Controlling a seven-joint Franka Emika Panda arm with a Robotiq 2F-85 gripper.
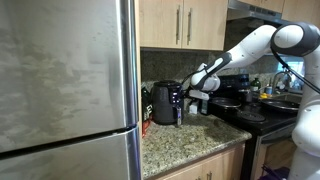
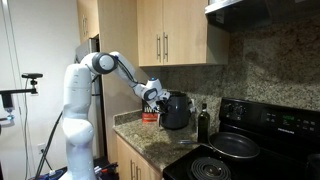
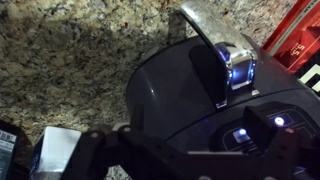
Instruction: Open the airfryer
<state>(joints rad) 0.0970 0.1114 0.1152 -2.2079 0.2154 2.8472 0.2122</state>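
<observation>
The airfryer (image 1: pixel 163 104) is black, glossy and rounded, and stands on the granite counter next to the fridge; it also shows in an exterior view (image 2: pixel 177 111). In the wrist view its dark front (image 3: pixel 175 85) fills the middle, with the drawer handle (image 3: pixel 204 45) sticking out beyond it. My gripper (image 1: pixel 186 95) hovers right at the airfryer's front upper side, also seen in an exterior view (image 2: pixel 154 95). In the wrist view the gripper (image 3: pixel 197 125) is open, its two fingers apart in front of the airfryer's control panel, holding nothing.
A steel fridge (image 1: pixel 65 80) stands beside the airfryer. A slim dark bottle (image 2: pixel 203 122) and a black stove with a pan (image 2: pixel 235 146) lie on the other side. A red box (image 3: pixel 300 40) sits close by. Wall cabinets (image 2: pixel 165 35) hang above.
</observation>
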